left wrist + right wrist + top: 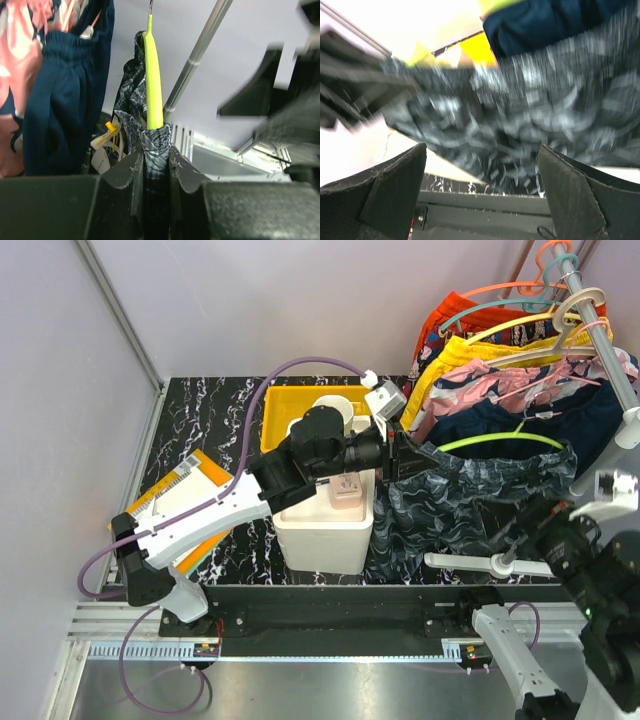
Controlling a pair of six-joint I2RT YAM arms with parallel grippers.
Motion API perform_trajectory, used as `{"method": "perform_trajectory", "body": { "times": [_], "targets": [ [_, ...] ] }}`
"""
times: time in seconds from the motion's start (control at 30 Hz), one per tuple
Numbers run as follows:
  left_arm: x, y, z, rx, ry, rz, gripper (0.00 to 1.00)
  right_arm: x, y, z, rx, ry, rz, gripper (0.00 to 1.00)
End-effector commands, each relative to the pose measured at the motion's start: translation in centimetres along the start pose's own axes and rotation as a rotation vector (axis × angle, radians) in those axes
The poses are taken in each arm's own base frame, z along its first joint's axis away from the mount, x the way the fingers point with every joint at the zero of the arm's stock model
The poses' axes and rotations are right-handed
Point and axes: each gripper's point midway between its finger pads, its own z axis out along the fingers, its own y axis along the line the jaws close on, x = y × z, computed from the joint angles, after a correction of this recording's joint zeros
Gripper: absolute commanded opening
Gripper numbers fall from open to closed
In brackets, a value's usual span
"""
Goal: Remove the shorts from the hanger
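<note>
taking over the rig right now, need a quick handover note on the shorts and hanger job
left gripper: shut on the marbled shorts, pinching the cloth at the end of the green hanger.
right gripper: open, empty, pointed at the same shorts.
navy shorts: hanging beside them, untouched.
Done: the marbled pair isn't off yet.
Left: pull the marbled shorts off the green hanger.

Purple-cabled white arm [215,512], apparently black hand [156,154]
</note>
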Motion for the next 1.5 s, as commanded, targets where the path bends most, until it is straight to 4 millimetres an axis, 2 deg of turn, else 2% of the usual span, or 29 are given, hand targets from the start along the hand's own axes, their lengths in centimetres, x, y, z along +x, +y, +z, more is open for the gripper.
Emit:
{"method": "perform_trajectory", "body": {
  "times": [0.0,0.07,0.17,0.3,0.37,0.43,0.53,0.6,0.67,0.77,0.97,1.0,1.2,1.27,1.33,1.37,1.4,1.47],
  "targets": [
    [-7.8,-3.9,-3.2,0.1,-0.279,0.138,0.0,-4.0,0.7,2.5,0.047,-0.026,-0.061,1.0],
    [-8.1,-4.4,-3.7,0.115,-0.295,0.14,0.0,-4.9,0.4,3.0,0.083,-0.035,-0.082,1.0],
    [-8.0,-4.7,-4.2,0.125,-0.296,0.137,0.0,-6.6,0.9,3.8,0.08,-0.063,-0.103,1.0],
    [-7.6,-5.0,-4.9,0.131,-0.295,0.131,0.0,-9.1,1.0,3.5,0.117,-0.13,-0.143,0.98],
    [-7.7,-5.3,-5.2,0.138,-0.296,0.132,0.0,-9.9,1.2,3.7,0.123,-0.142,-0.15,0.9],
    [-7.7,-5.6,-5.5,0.152,-0.302,0.124,0.0,-11.0,1.7,3.0,0.113,-0.182,-0.162,0.84],
    [-7.6,-5.9,-5.6,0.17,-0.302,0.112,0.0,-12.1,2.5,3.3,0.092,-0.203,-0.175,0.75],
    [-7.3,-5.9,-5.6,0.178,-0.298,0.097,0.0,-12.4,3.2,3.7,0.062,-0.201,-0.175,0.65],
    [-7.4,-6.3,-5.7,0.193,-0.302,0.096,0.0,-13.1,4.0,4.0,0.027,-0.229,-0.186,0.62],
    [-7.3,-6.4,-5.8,0.2,-0.297,0.084,0.0,-13.9,4.0,5.1,0.024,-0.258,-0.196,0.62],
    [-7.3,-6.6,-6.7,0.196,-0.307,0.078,0.0,-14.0,3.7,7.0,0.032,-0.258,-0.187,0.62],
    [-7.4,-6.7,-6.8,0.197,-0.311,0.074,0.0,-13.4,3.3,7.8,0.038,-0.237,-0.186,0.62],
    [-7.4,-7.4,-7.2,0.226,-0.313,0.068,0.0,-12.1,2.6,9.5,0.027,-0.229,-0.2,0.61],
    [-7.3,-7.4,-7.1,0.228,-0.31,0.064,0.0,-11.5,3.0,10.0,-0.018,-0.22,-0.227,0.62],
    [-7.2,-7.4,-7.0,0.227,-0.31,0.059,0.0,-11.9,3.6,9.6,-0.053,-0.259,-0.248,0.61],
    [-7.3,-7.4,-7.0,0.228,-0.311,0.057,0.0,-11.5,3.1,10.2,-0.045,-0.254,-0.259,0.59],
    [-7.2,-7.5,-6.9,0.23,-0.308,0.054,0.0,-12.0,3.3,10.1,-0.053,-0.285,-0.261,0.55],
    [-7.1,-7.4,-6.8,0.23,-0.305,0.051,0.0,-11.7,3.4,10.1,-0.072,-0.294,-0.267,0.42]
  ]
}}
